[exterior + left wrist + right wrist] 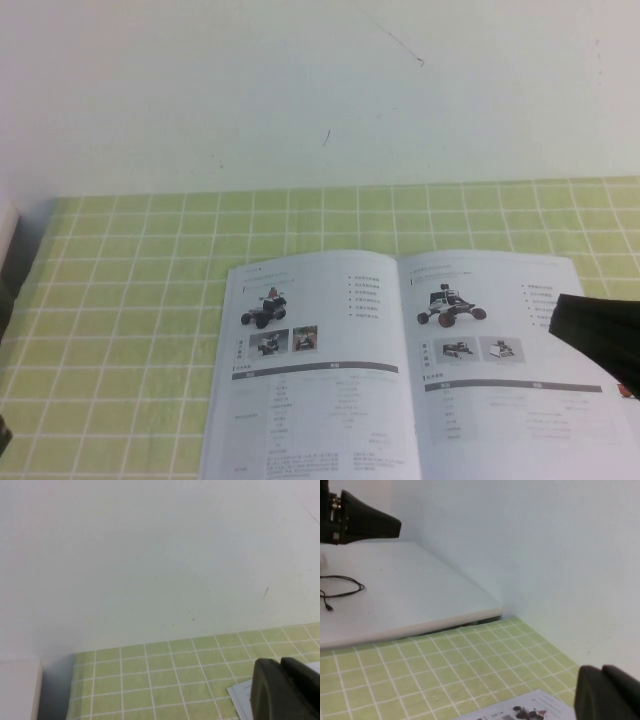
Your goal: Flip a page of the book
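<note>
A plain white wall rises behind the table, which is covered with a green-and-white checked cloth. From the high view, the book lies open and flat near the front of the table, right of centre, both leaves showing small robot-vehicle photos and tables. The right claw hangs over the outer edge of the page on the right-hand side; whether it is spread or pinched, I cannot tell. The left claw barely shows, only a dark sliver at the table's front left edge.

In the left wrist view, the left claw is a dark mass near a corner of the book, well off the page to be turned; I cannot tell how its fingers stand.

In the right wrist view, the right claw sits just beside the book's far corner; its gap is hidden.

The page is likely thin, light, glossy and floppy, so it would slip and crease easily. The best hold is probably its free outer edge or corner, lifting one leaf only.
</note>
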Robot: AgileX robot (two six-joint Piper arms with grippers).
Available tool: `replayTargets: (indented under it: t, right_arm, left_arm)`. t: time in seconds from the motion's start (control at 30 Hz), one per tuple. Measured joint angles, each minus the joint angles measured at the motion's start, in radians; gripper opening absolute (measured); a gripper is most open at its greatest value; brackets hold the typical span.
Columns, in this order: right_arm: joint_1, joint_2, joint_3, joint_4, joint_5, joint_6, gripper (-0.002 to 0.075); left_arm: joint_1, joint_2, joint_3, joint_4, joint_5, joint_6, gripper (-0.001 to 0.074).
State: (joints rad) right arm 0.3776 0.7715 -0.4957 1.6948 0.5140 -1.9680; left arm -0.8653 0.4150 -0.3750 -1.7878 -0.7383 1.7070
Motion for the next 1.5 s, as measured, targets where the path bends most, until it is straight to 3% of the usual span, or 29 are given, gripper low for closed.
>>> replayTargets:
  t: [0.6,0.87,1.27,1.37,1.5]
  right_arm:
    - [0.0,-0.019,0.005,-0.005,-0.069,-0.001,-0.0003]
    - [0.0,-0.027,0.069,0.005,-0.251,-0.04,-0.0003]
    - [0.0,-0.338,0.215,0.015,-0.456,-0.125,-0.0003]
    - [0.0,-0.426,0.282,-0.168,-0.536,0.081,-0.0003]
    - [-0.024,-0.547,0.407,-0.711,-0.617,0.73,-0.0003]
  left_arm:
    - [0.0,-0.003,0.0,0.0,-0.003,0.002,-0.0004]
    - [0.0,-0.003,0.0,0.0,-0.003,0.002,-0.0004]
    - [0.0,-0.003,0.0,0.0,-0.003,-0.001,-0.0004]
    - [0.0,-0.003,0.0,0.0,-0.003,-0.001,-0.0004]
    - [0.0,-0.003,0.0,0.0,-0.003,-0.001,-0.0004]
